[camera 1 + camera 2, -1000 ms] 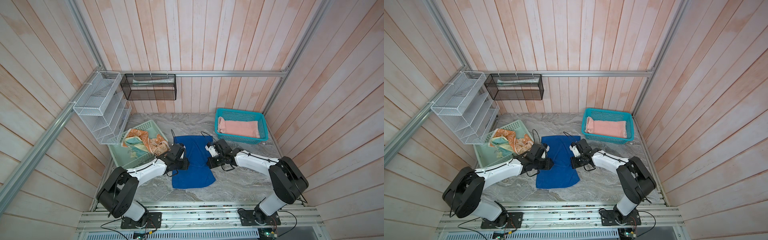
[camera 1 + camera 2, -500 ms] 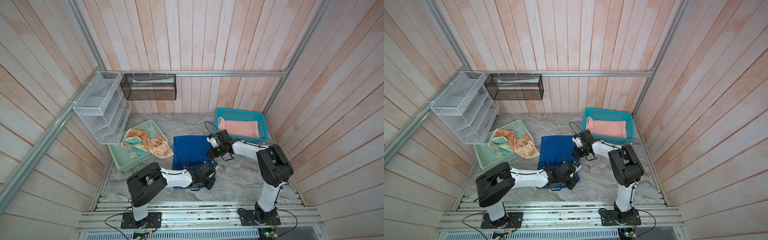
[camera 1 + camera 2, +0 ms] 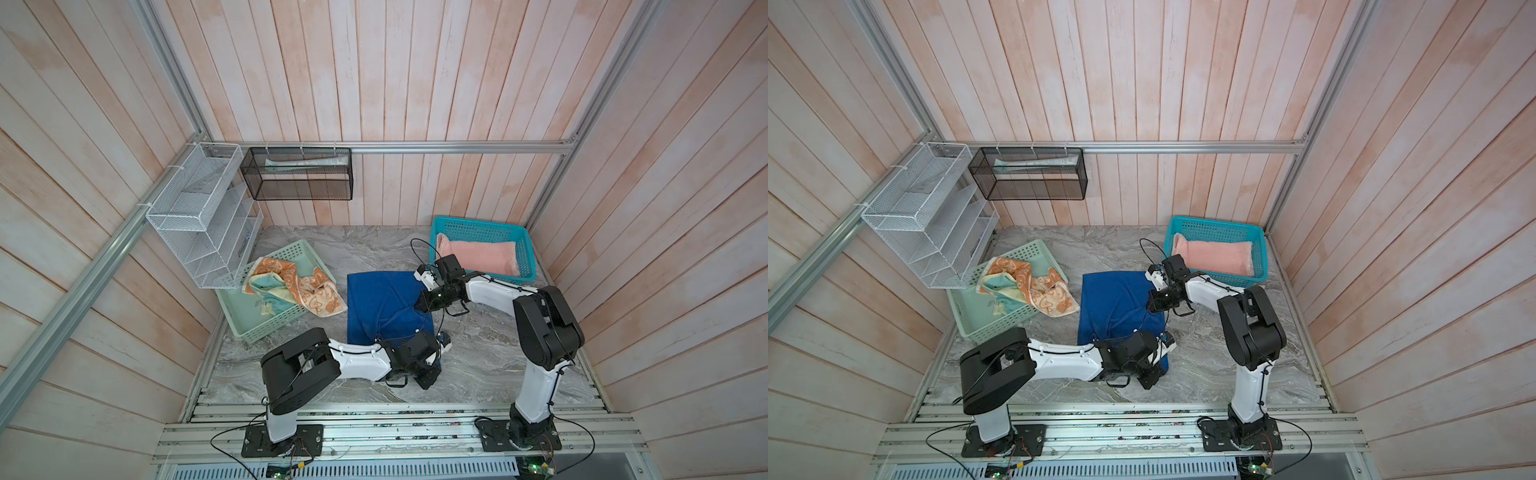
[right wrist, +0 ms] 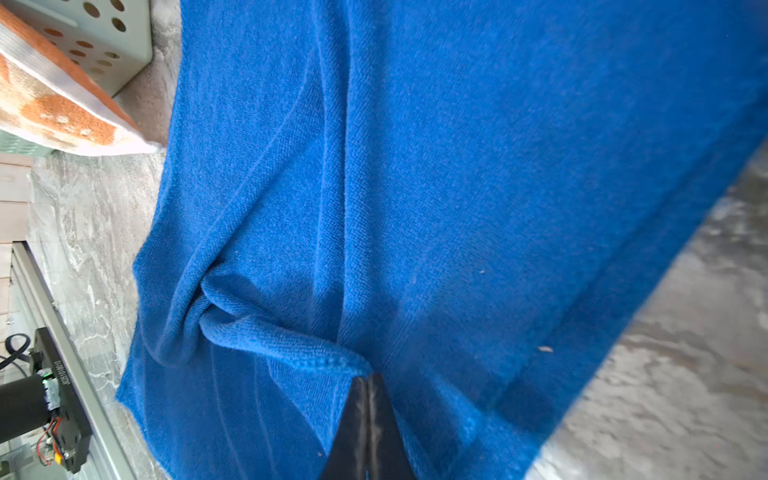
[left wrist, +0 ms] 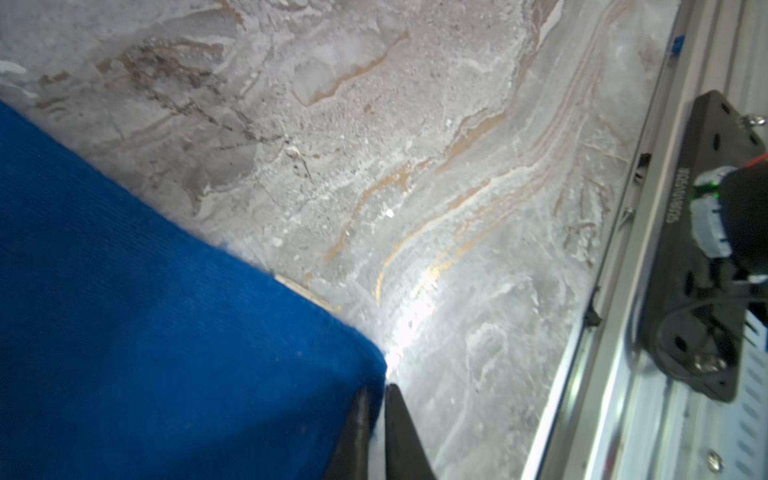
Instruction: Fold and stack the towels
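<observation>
Towels, four, on a grey marbled desk [image 3: 478, 353] enclosed by pale plank walls [image 3: 415, 83].
Left: orange-and-cream towel [image 3: 309, 286] and yellow-and-teal towel [image 3: 270, 291], crumpled together, spilling over the mint basket [image 3: 274, 328].
Centre: blue towel [image 3: 382, 299], wrinkled, on the desk.
Right: pink towel [image 3: 478, 257], folded, in the teal basket [image 3: 478, 228].
Left pincer [image 5: 377, 388]: nearly closed, pinching the blue towel's near right corner.
Right pincer [image 4: 368, 380]: clamped tight on a raised fold at its right edge.
Count: baskets two, pincers two.
</observation>
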Robot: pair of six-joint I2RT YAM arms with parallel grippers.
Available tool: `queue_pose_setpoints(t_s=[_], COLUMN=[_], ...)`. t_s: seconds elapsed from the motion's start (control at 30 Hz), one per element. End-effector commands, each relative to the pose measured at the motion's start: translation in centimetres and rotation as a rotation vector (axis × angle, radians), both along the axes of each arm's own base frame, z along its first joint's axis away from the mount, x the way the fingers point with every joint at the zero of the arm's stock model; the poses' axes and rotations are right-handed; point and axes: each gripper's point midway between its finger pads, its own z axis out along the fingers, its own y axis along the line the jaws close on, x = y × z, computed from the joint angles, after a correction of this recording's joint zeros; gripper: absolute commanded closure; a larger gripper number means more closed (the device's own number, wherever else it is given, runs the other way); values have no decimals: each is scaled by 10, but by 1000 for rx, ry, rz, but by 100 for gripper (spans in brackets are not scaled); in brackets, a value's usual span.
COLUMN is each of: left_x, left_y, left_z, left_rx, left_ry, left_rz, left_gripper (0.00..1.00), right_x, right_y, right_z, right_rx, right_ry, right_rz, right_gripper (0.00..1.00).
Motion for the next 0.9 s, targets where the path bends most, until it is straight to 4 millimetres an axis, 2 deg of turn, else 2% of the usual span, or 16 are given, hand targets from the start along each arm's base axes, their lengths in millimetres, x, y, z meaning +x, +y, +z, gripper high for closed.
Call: queue_pose_setpoints(t_s=[0.0,0.07,0.17,0.27,0.4,0.5,0.53,0.73,0.87], left_x=[9,23,51,87,116,134,138,153,151], left_y=[0,6,32,81,139,172,177,184,192], left_z=[32,52,75,88,99,85,80,62,42], left_rx=[-56,-69,-98,-125,-153,-175,-181,-196,-165], left_ry=[-66,-109,-100,-47,9,170,213,324,398], left_rz=[23,87,251,480,721,853,870,934,989], left_gripper=[78,70,69,69,66,62,62,61,59], right_x=[-2,-6,-13,-17,-19,-20,-20,-23,-26], right_y=[-5,-5,-8,-13,-18,-22,-23,-29,-32], right_z=[-4,-5,-5,-6,-5,-7,-7,-10,-14], right_rx=[-34,-28,-23,-33,-44,-61,-68,-90,-104], right_ry=[5,8,14,0,-23,-34,-35,-43,-39], right_rz=[13,10,6,-3,-21,-27,-28,-31,-34], right_gripper=[100,100,100,100,100,100,100,100,100])
